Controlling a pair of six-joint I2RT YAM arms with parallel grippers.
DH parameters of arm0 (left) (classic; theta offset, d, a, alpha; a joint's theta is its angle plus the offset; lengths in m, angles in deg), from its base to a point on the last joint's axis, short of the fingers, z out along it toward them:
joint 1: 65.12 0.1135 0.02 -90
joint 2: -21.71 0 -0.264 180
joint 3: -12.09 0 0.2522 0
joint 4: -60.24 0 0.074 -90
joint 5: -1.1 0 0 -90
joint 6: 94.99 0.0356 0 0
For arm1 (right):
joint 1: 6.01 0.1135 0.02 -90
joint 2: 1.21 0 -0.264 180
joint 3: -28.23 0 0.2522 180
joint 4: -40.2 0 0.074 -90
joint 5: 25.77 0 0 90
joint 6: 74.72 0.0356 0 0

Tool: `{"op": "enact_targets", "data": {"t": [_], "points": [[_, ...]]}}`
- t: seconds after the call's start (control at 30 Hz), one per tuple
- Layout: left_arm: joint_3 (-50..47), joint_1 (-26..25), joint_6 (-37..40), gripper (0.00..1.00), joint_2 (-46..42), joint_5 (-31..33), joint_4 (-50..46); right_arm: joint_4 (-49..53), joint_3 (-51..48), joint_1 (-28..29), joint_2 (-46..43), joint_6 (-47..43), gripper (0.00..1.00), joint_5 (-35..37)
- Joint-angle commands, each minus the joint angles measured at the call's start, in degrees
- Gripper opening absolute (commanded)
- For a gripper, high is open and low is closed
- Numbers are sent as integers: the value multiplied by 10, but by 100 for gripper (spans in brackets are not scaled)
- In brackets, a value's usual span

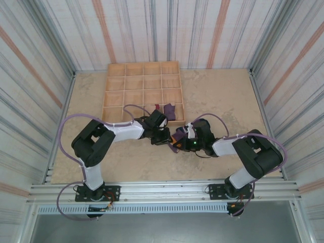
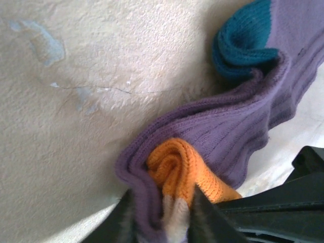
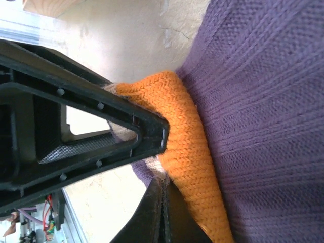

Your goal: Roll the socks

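Seen from above, two robot arms reach in from the near edge of a pale, mottled surface [image 1: 223,96] and meet near its middle, just in front of a wooden divided tray [image 1: 143,83]. One near compartment of the tray holds a dark purple sock bundle [image 1: 168,110].

Between the two arms lies a purple sock [image 2: 243,126]. In the left wrist view, its orange cuff [image 2: 177,164] is wound into a tight coil at the near end. From there the ribbed purple body runs away up and to the right, ending in the teal toe [image 2: 243,45]. The long axis therefore leads straight away from the left claw [image 2: 162,202], with the unrolled length lying ahead of it on the surface.

The left claw is nearly closed. Its two dark fingers [image 2: 126,217] stand on either side of the coiled end, with purple, orange and a little white fabric squeezed between them, so it appears to have hold of the roll.

The right claw [image 3: 162,192] comes in from the opposite side. Its fingers are pressed together with only a thin seam between them, and their tips sit against the underside of the orange cuff. Whether they pinch any fabric cannot be told.

Both claws are at the sock, but the left one has the roll. The next turn likely depends on carrying the coil along the body toward the toe.
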Motion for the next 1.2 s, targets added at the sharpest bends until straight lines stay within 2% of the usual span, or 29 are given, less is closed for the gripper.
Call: {"op": "enact_targets", "data": {"t": [0.0,0.03,0.2,0.3,0.4,0.6,0.9,1.0,1.07,1.17], "points": [[12,3,6,11,11,14,-42,82,19,7,-34,-20,19,27],[12,5,8,8,7,13,-50,116,28,17,-54,-37,28,48],[29,29,24,1,-8,-10,-107,280,78,118,-150,-125,54,218],[53,43,42,1,-11,-32,-160,339,105,195,-178,-169,63,343],[68,54,56,1,-13,-56,-193,368,130,276,-166,-216,66,477],[78,65,71,1,-14,-85,-220,352,171,403,-61,-285,66,673],[76,66,87,0,-10,-97,-234,314,217,448,109,-312,63,843],[73,66,93,0,-13,-99,-235,314,222,448,132,-302,59,861],[72,66,98,0,-13,-101,-236,314,220,447,138,-294,52,853],[64,67,106,2,-15,-104,-229,311,209,436,134,-277,29,822]]}}
